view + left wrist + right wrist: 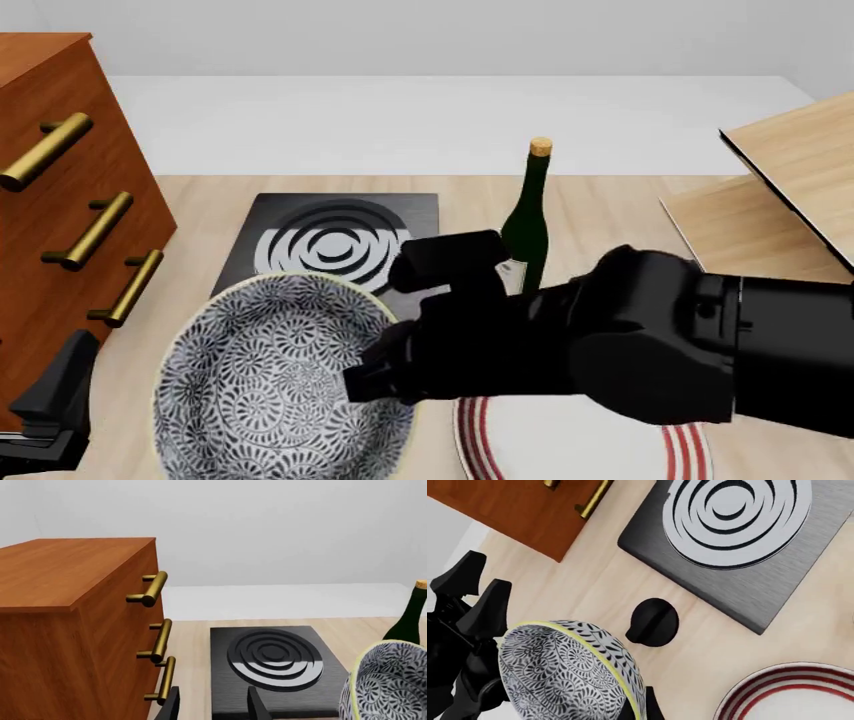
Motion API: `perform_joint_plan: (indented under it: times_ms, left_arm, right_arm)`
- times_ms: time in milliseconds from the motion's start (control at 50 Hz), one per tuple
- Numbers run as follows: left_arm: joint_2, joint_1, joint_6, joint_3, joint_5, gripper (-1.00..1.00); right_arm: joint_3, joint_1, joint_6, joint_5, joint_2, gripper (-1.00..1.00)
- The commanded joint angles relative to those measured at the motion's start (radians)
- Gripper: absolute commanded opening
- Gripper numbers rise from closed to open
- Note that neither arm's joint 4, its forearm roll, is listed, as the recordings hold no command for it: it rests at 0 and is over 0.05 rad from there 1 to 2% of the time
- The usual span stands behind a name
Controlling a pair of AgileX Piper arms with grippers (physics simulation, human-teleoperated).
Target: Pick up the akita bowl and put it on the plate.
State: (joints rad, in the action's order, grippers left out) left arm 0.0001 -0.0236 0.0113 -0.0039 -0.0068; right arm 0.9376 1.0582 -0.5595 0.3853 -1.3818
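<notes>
Bowl carriage is the step in hand, judged from how things lie: the akita bowl [274, 385] hangs above the table, tilted so its patterned inside faces the front camera, with the right gripper [387, 375] clamped on its rim at the right-hand side in the front view. In the right wrist view the bowl [570, 670] sits pinched at its pale rim, clear of the wood below. The plate [587, 445] lies just to the right of the bowl, partly under the right arm, so the remaining move looks short: shift rightward, level the bowl, then lower it onto the white centre inside the red rings before releasing. Keeping the pinch firm matters, since a rim hold on a tilted bowl could slip.

The left gripper [212, 705] hovers low beside the drawer cabinet [54, 200], fingers parted and holding nothing. Farther off stand the black stove [340, 245] and the wine bottle [530, 220], which the travelling arm should stay clear of.
</notes>
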Motion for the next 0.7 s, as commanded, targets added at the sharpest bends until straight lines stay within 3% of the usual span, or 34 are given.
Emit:
perform_joint_plan:
  times_ms: [20,420,440,700]
  left_arm:
    - [0.002,0.0,-0.001,-0.001,0.001,1.0]
    - [0.002,0.001,-0.001,0.001,-0.001,1.0]
    - [0.001,0.001,-0.001,0.0,-0.001,1.0]
    - [0.001,0.001,0.0,-0.001,-0.001,1.0]
  right_arm:
    - [-0.037,-0.122,0.039,0.095,0.181,-1.0]
    - [-0.139,-0.196,0.007,0.216,0.367,-1.0]
    - [-0.154,-0.19,-0.012,0.217,0.385,-1.0]
    - [-0.201,-0.266,-0.003,0.326,0.532,-1.0]
